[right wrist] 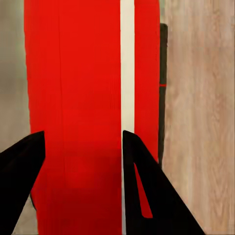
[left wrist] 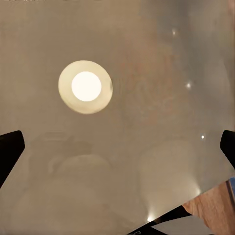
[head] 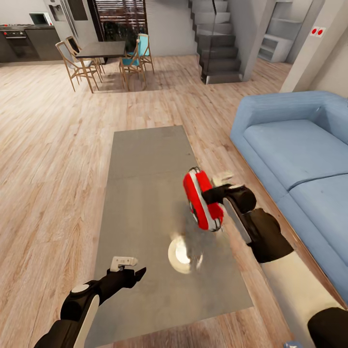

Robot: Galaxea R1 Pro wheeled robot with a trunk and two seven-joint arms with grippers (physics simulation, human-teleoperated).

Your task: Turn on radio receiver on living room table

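- Light wood floor is seen around the grey table; a blue sofa is placed along its right side, and a dining table with chairs far behind.
- The radio is held tilted above the tabletop, near its right edge, by the right gripper.
- In the right wrist view the red body with a white stripe is gripped between the two dark fingers.
- The left gripper is held over the near left part of the tabletop, its fingers spread wide and nothing between them.
- A round lamp reflection is seen on the glossy top.
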